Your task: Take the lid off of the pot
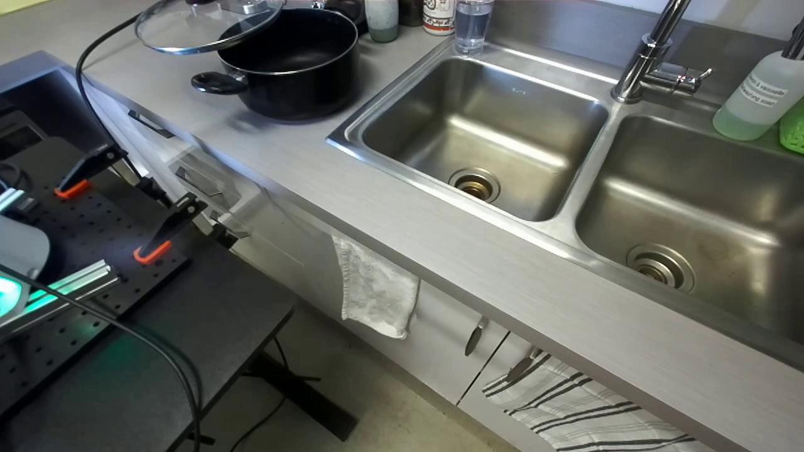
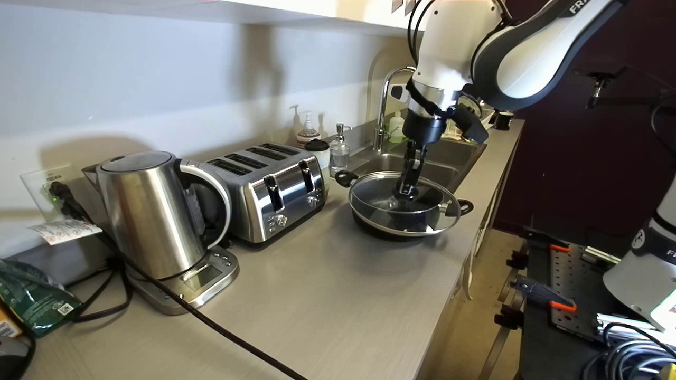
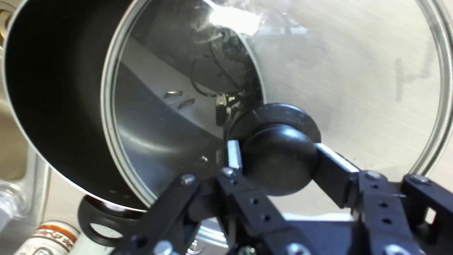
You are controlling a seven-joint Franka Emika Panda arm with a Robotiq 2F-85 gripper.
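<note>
The round glass lid is raised off the black pot and shifted to the side away from the sink, still partly over the rim. The pot's inside is partly uncovered. In the wrist view the lid covers only part of the pot, with countertop visible through the rest of the lid. My gripper is shut on the lid's black knob, one finger on each side. In an exterior view the gripper points down at the lid, which hides most of the pot.
The steel sink lies beside the pot. A glass and a clear soap bottle stand behind, by the wall. A toaster and a kettle stand along the wall. A dark cable crosses the counter.
</note>
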